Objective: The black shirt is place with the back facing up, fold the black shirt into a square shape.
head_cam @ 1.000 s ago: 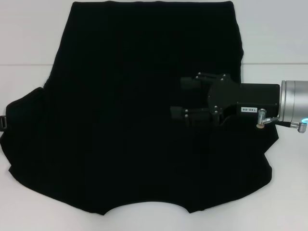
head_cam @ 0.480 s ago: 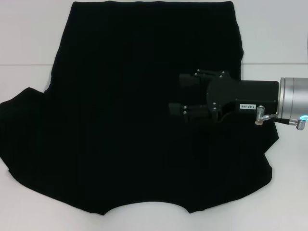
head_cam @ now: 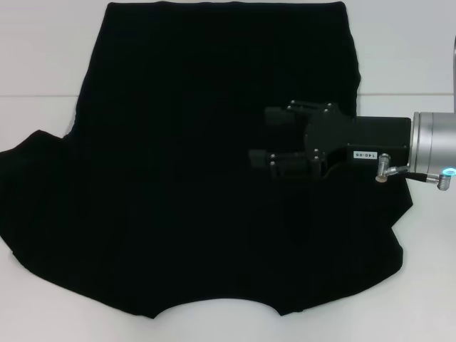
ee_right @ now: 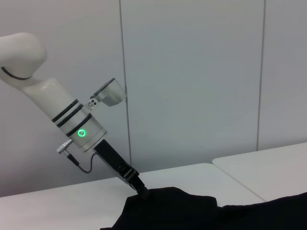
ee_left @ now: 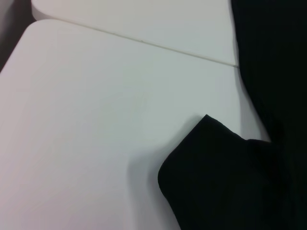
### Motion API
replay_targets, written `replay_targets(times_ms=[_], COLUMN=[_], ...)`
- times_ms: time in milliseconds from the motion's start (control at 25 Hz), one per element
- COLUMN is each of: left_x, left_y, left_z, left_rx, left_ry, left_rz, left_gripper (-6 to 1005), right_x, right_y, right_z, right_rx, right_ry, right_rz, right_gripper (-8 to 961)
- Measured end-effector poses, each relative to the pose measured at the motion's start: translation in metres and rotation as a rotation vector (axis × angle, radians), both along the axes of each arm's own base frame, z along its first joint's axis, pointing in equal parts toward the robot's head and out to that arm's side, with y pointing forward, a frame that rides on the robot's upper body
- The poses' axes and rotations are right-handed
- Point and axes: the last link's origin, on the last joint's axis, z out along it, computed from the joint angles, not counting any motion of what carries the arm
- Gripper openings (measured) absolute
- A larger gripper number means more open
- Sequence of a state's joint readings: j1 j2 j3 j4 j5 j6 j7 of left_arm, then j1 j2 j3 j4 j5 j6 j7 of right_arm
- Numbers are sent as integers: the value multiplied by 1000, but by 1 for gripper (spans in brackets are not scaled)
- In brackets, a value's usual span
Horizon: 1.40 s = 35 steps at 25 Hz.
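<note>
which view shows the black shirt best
The head view: the whole black shirt lies spread flat, with the right gripper over it. The left wrist view shows one sleeve and part of the shirt's side; the right wrist view shows an edge with the left gripper at it.

You can count one black shirt (head_cam: 206,178), one white bench (head_cam: 35,64), and two hands: the right hand (head_cam: 258,135) and the left hand (ee_right: 142,192).

White table (head_cam: 43,64), a seam line running across it toward 9 and 3 o'clock. Black shirt (head_cam: 206,185) lies spread flat on it, covering the centre, neckline at 6 o'clock.
</note>
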<state>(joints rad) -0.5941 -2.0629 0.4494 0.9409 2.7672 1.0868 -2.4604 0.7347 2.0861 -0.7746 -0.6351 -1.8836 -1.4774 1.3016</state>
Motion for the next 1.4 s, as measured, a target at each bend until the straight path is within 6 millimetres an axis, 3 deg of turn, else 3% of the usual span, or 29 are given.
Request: replay_targets(times_ms=[960, 1400], left_x=[-9, 17], left_y=[-12, 9], left_z=[7, -2], left_rx=[15, 2], left_ry=[-6, -37], left_rz=[28, -81], left_gripper=[-2, -1], right_x=[0, 1], right_y=[1, 0], right_z=[0, 0], right_rx=[0, 1], right_ry=[-3, -1], right_rz=[-5, -9], right_gripper=[895, 895])
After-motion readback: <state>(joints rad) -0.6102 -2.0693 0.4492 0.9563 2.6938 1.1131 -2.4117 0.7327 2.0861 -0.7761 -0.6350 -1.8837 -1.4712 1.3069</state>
